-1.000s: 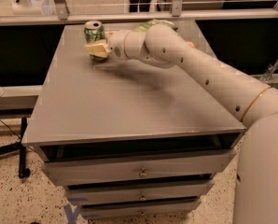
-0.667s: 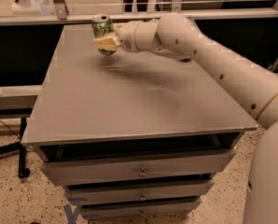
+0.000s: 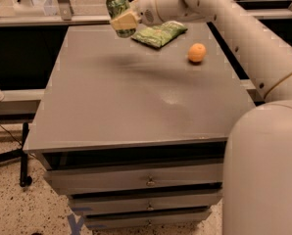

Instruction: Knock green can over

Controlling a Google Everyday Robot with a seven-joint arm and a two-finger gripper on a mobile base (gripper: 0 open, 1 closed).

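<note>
Fingers [image 3: 124, 21] clasp green can [image 3: 117, 4] (one hidden) over table [image 3: 136, 111].

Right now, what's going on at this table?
The robot's arm reaches across the grey table, and its gripper holds the green can up in the air near the far edge. The can leans slightly but is not lying over yet. A green snack bag and an orange sit nearby.
</note>
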